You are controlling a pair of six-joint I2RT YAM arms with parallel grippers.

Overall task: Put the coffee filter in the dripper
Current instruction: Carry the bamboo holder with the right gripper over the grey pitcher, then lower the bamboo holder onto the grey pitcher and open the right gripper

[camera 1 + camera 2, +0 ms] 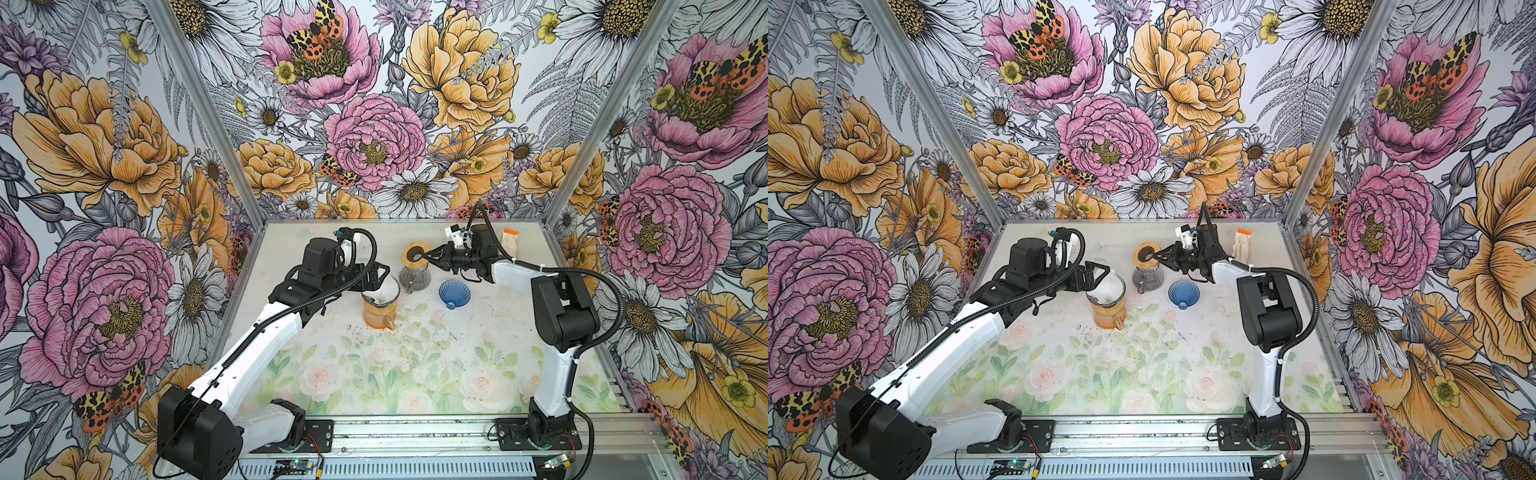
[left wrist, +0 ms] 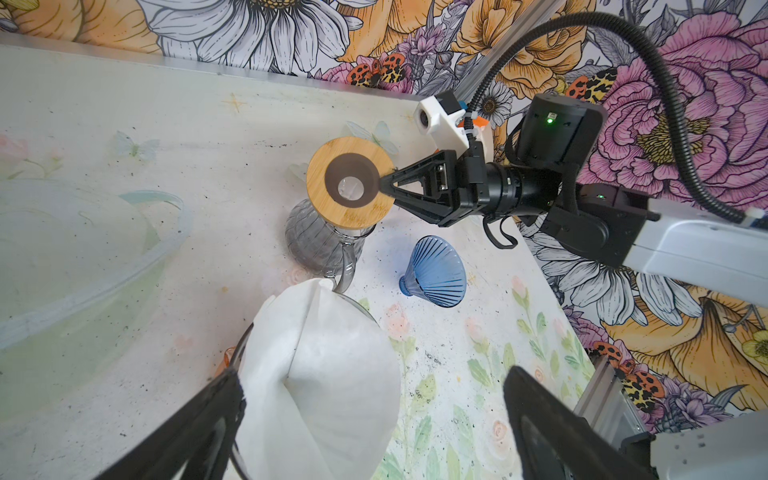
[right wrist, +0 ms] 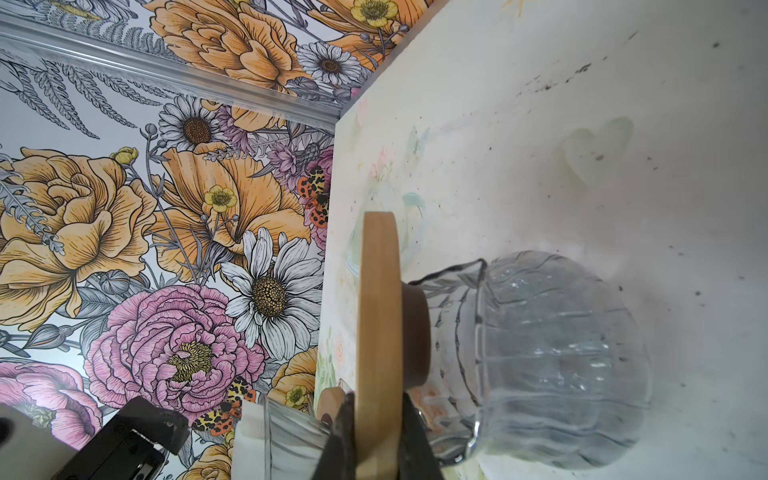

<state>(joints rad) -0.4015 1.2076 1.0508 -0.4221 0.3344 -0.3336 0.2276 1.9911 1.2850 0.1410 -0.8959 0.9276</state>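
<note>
A white paper coffee filter stands opened as a cone in a clear dripper, which sits on an orange carafe. My left gripper is open around the filter. One finger lies beside the paper's edge and the other stands well apart. A blue dripper lies empty, tipped on the table. My right gripper is shut on the rim of a wooden ring lid.
The wooden ring sits on a grey ribbed glass carafe, just behind the orange carafe. A stack of filters with an orange top stands at the back right. Floral walls enclose three sides, and coffee grounds speckle the mat.
</note>
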